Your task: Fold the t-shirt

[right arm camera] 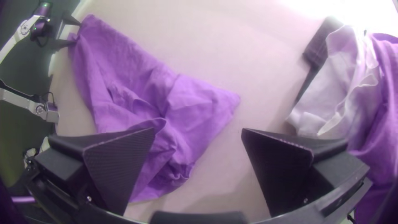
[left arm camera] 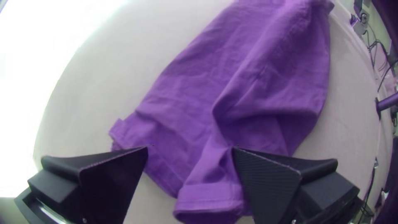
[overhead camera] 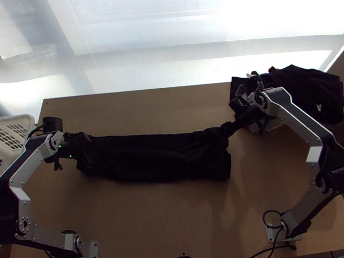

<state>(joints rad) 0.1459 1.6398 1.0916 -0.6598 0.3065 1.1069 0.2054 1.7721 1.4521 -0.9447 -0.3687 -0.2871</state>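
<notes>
The t-shirt (overhead camera: 155, 157) lies as a long, narrow, creased dark strip across the middle of the table. At its left end is my left gripper (overhead camera: 80, 146), and at its upper right corner is my right gripper (overhead camera: 231, 127). In the left wrist view the cloth (left arm camera: 248, 95) looks purple and runs between the parted fingers of my left gripper (left arm camera: 191, 147). In the right wrist view my right gripper (right arm camera: 200, 129) is open too, one finger over a bunched part of the shirt (right arm camera: 186, 108), the other over bare table.
A pile of dark garments (overhead camera: 309, 91) covers the table's back right corner, with pale cloth (right arm camera: 340, 87) beside it. A white basket (overhead camera: 6, 130) stands at the left edge. Bare wood (overhead camera: 166, 217) stretches in front of the shirt, and more lies behind it.
</notes>
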